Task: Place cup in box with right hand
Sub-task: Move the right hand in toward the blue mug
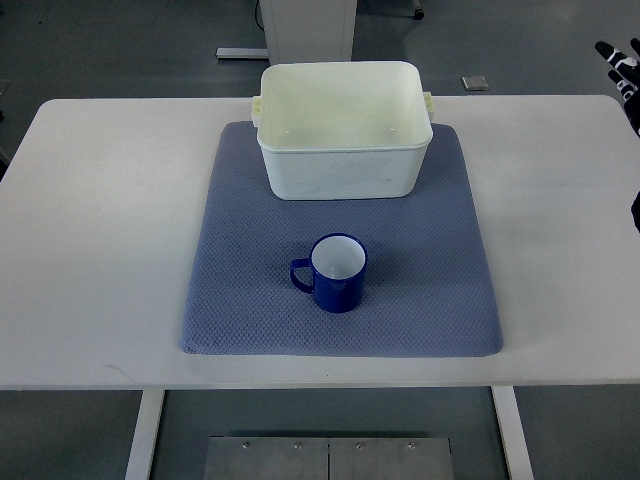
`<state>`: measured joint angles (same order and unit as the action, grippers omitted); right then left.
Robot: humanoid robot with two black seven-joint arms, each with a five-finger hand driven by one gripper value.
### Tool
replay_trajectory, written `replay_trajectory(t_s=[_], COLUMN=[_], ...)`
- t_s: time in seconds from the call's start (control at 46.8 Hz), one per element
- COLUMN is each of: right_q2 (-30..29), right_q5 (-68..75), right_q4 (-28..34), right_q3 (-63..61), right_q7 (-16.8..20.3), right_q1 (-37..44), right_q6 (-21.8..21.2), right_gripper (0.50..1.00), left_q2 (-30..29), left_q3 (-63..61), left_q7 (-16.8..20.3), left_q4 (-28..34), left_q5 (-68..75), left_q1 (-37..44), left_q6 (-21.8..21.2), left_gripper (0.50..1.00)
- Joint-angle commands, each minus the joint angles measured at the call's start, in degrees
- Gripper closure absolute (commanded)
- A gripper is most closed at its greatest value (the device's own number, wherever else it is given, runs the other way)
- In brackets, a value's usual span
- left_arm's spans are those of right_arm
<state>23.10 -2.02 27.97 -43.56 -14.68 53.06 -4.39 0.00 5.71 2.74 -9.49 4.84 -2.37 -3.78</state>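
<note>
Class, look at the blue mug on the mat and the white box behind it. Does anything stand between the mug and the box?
Nothing visible does. The blue mug stands upright on the grey-blue mat, with only bare mat between it and the empty white box. The right hand shows only at the right edge.

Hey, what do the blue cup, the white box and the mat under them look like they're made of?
The cup looks like glazed ceramic or enamel: glossy blue outside, smooth white inside. The box looks like moulded plastic: cream-white, slightly matte, rounded corners. The mat looks like soft fabric or foam: grey-blue with a fine woven texture and no shine.
</note>
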Motion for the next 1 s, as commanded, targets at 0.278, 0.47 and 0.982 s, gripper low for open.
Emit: replay_trajectory(t_s=[0.278, 0.47, 0.982], right_q2=[-0.95, -1.92, -3.59], right_q5=[0.00, 0.00, -0.26], right_q4=[-3.10, -3.01, -2.40], right_q3=[0.05, 2.07, 2.86], right_q7=[0.09, 0.53, 0.00], right_q1=[-0.24, -0.50, -3.92], right_q6=[1.93, 1.84, -1.23], right_gripper=[0.500, 0.500, 0.500], left_q2=[0.00, 0.00, 0.00], left_q3=[0.00, 0.00, 0.00], left_q7=[-0.01, -0.01, -0.01], left_q4=[0.00, 0.00, 0.00], left_q5=[-0.01, -0.01, -0.01], left_q1=[0.00, 0.00, 0.00], left_q6=[0.00, 0.00, 0.00], left_gripper=[0.500, 0.500, 0.500])
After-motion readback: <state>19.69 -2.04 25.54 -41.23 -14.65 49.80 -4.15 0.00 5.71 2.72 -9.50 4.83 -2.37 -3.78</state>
